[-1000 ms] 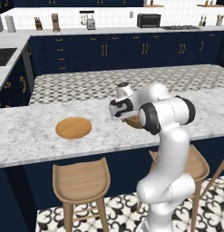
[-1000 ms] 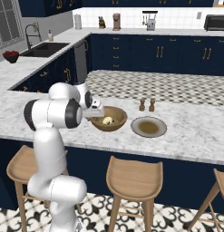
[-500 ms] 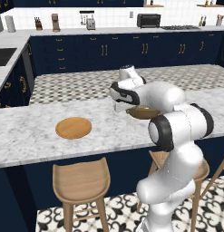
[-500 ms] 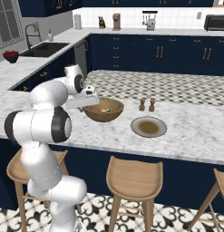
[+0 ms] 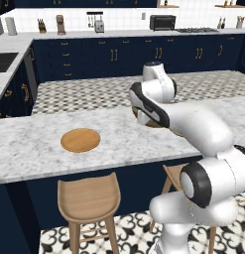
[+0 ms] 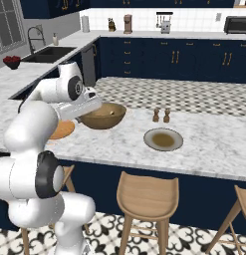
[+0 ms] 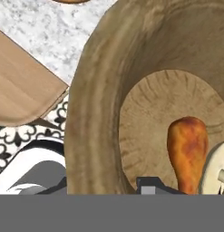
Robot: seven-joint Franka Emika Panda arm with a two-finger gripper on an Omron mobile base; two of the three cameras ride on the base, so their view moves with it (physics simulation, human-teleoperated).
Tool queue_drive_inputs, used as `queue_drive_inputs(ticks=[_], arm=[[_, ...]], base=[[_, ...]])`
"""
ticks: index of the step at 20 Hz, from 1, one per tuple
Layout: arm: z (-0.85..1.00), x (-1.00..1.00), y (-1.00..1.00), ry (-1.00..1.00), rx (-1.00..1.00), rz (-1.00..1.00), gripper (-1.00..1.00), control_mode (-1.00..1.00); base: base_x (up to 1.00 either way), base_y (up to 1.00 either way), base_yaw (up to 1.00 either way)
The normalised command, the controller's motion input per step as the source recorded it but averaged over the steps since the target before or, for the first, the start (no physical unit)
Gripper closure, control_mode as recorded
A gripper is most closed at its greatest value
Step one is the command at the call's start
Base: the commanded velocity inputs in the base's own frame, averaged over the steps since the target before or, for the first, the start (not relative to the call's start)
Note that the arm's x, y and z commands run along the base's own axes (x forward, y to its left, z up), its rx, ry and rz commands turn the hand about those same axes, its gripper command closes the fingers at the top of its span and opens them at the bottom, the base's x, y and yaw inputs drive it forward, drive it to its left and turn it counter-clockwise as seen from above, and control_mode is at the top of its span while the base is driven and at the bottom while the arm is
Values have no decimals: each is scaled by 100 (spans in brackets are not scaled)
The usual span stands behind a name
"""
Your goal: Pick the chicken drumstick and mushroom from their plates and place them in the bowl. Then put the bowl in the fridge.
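Since a second ago your arm has swung the bowl (image 6: 102, 115) up off the worktop (image 6: 204, 144) and sideways, toward the wooden plate; it was sitting by the grey plate (image 6: 163, 139) then, and now it hangs tilted above the marble, well apart from that plate. Your pincer (image 6: 87, 110) is clamped on the bowl's near rim; in the hand view one dark fingertip (image 7: 148, 186) shows inside the wall, so you are gripping the bowl. The drumstick (image 7: 187, 152) lies on the bowl's floor with its thick end up in that view, and the mushroom (image 7: 216, 170) sits just beside it, at the right edge. In the left base view your arm hides most of the bowl (image 5: 154, 123), leaving a sliver. The wooden plate (image 5: 81, 140) lies flat on the worktop, well to the left. Two brown shakers (image 6: 161, 115) stand behind the grey plate. A stool (image 5: 89, 201) stands under the worktop edge.
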Motion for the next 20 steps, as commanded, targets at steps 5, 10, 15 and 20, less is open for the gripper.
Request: queue_drive_inputs(ticks=[5,10,15,20], arm=[[31,-98,-23,0,11,53,100,-100],[22,-78,-11,0,8,39,100,-100],[2,-65,-12,-17,-12,20,100,-100],[27,-55,-14,-5,0,5,100,-100]], base=[[0,0,0],[0,0,0],[0,0,0],[0,0,0]])
